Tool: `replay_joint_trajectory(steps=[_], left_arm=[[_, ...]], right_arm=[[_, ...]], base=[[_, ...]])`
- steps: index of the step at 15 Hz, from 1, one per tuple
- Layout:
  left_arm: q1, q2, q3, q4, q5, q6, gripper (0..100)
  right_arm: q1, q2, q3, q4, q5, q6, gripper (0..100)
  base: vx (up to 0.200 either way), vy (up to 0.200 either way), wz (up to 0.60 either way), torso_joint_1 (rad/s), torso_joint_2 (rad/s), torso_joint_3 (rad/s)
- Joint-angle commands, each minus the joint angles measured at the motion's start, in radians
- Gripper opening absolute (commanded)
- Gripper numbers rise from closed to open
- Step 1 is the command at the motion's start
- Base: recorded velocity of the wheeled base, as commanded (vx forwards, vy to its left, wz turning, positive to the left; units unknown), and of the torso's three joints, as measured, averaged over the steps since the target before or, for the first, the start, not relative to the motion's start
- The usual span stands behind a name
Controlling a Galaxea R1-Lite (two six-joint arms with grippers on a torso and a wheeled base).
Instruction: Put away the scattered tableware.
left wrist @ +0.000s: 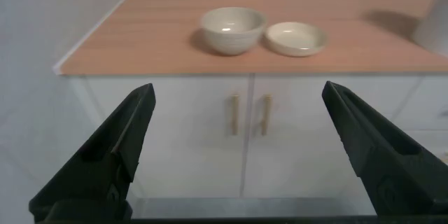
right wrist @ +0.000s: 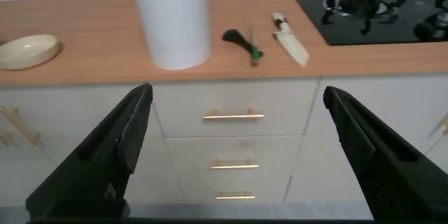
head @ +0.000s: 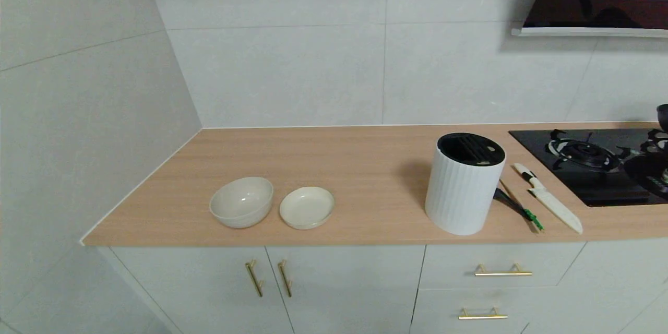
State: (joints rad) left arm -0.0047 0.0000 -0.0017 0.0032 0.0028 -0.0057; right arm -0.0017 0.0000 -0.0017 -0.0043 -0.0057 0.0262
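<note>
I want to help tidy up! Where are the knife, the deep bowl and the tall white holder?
knife (head: 548,199), head view, on the blade near the handle.
deep bowl (head: 241,202), head view, on its inside.
tall white holder (head: 463,188), head view, on its ribbed side.

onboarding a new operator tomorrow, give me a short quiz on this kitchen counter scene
1. True or false: the knife stands inside the white ribbed holder.
2. Which is nearest the wall corner on the robot's left? A the deep bowl; B the shallow dish; C the gas hob.
3. Fill in: the left gripper and the right gripper are both ____ and hold nothing.

Key
1. False. It lies flat on the countertop, between the holder and the hob.
2. A.
3. open.
</note>
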Motion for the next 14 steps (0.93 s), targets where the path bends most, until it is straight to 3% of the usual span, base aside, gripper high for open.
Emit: replay_joint_trajectory(steps=[1, 14], left_arm=[[0.000, 0.000, 0.000, 0.000, 0.000, 0.000, 100], [0.000, 0.000, 0.000, 0.000, 0.000, 0.000, 100]], right_arm=[[0.000, 0.000, 0.000, 0.000, 0.000, 0.001, 100], [0.000, 0.000, 0.000, 0.000, 0.000, 0.000, 100]], base=[[0.000, 0.200, 0.00, 0.002, 0.00, -0.007], [0.000, 0.200, 0.00, 0.003, 0.00, 0.002]])
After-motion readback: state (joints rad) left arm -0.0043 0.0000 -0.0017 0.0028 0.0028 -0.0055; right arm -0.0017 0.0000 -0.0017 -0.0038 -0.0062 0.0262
